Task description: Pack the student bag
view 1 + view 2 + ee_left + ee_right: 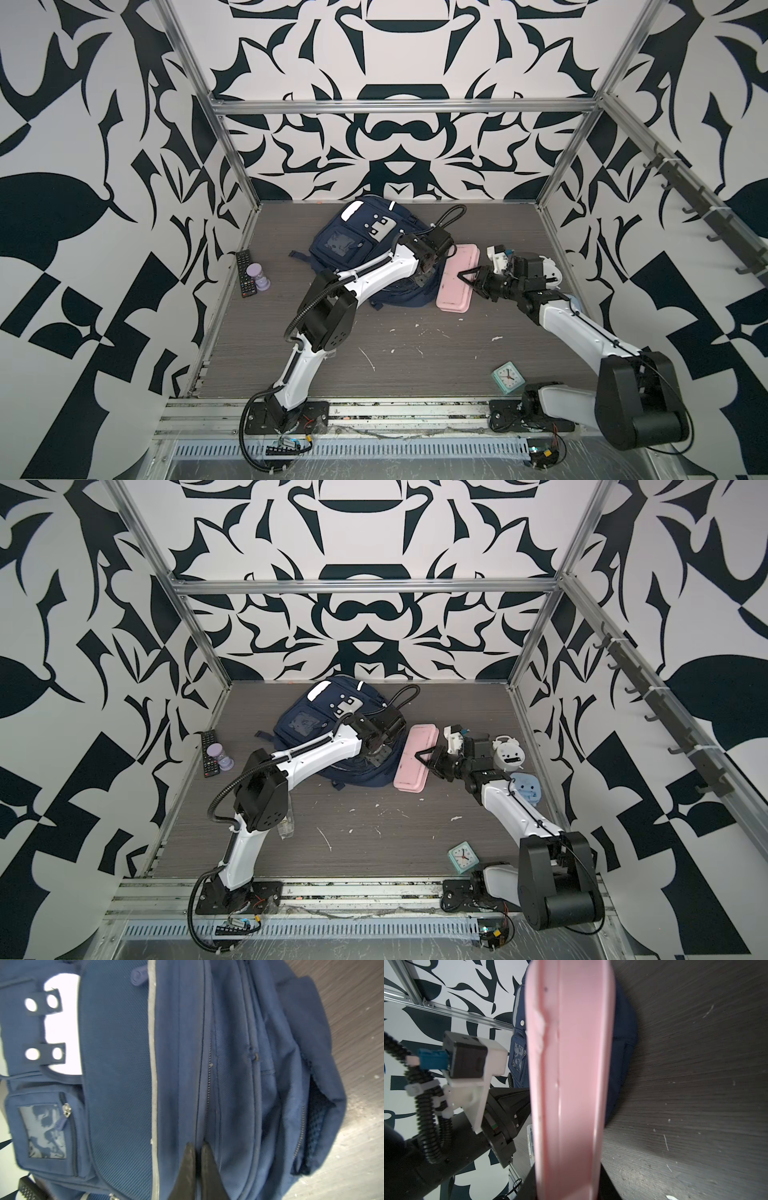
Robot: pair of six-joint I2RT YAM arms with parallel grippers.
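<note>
The student bag (365,249), navy with a white patch, lies at the back middle of the table in both top views. It fills the left wrist view as student bag (124,1064). My left gripper (420,279) rests on the bag's right side. There my left gripper (198,1147) is shut, its black fingertips (190,1159) pinched on the fabric at a zipper seam. A flat pink case (455,276) lies against the bag's right edge. My right gripper (468,279) is shut on the case's long edge; the pink case (569,1064) runs between its jaws.
A black remote (245,274) and a lilac hourglass (258,277) stand by the left wall. A mint alarm clock (508,376) sits at the front right. A white alarm clock (509,752) and a pale blue one (525,787) are near the right wall. White scuffs mark the table (395,345).
</note>
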